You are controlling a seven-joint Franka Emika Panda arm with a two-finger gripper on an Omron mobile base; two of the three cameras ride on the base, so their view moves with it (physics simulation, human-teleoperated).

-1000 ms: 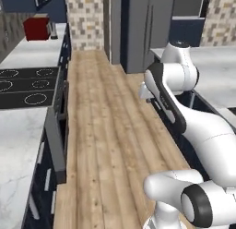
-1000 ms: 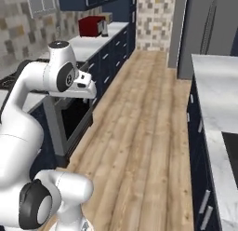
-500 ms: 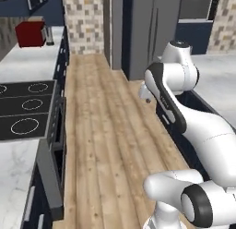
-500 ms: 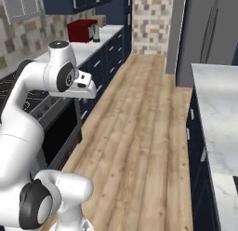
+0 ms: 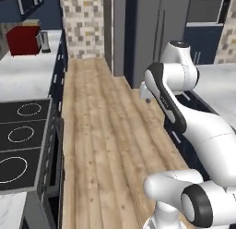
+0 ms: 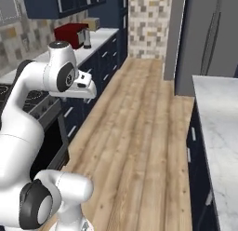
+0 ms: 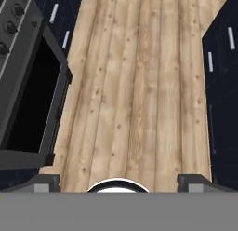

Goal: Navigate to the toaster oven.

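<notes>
toaster oven [image 5: 24,39] far down the left counter [image 5: 27,75], just beside a small kettle [image 5: 44,42] | gripper [image 7: 119,182] tucked over the wood floor [image 5: 106,131], tips wide apart, holding nothing | stove [image 5: 20,145] near left | fridge [image 5: 138,34] ahead right

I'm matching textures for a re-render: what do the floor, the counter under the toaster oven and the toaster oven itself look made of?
The floor looks like pale matte wood planks, with visible grain and seams. The counter looks like polished white stone, perhaps marble, with faint grey mottling. The toaster oven looks like dark red painted metal or plastic; at this distance it is too small to tell which.
</notes>
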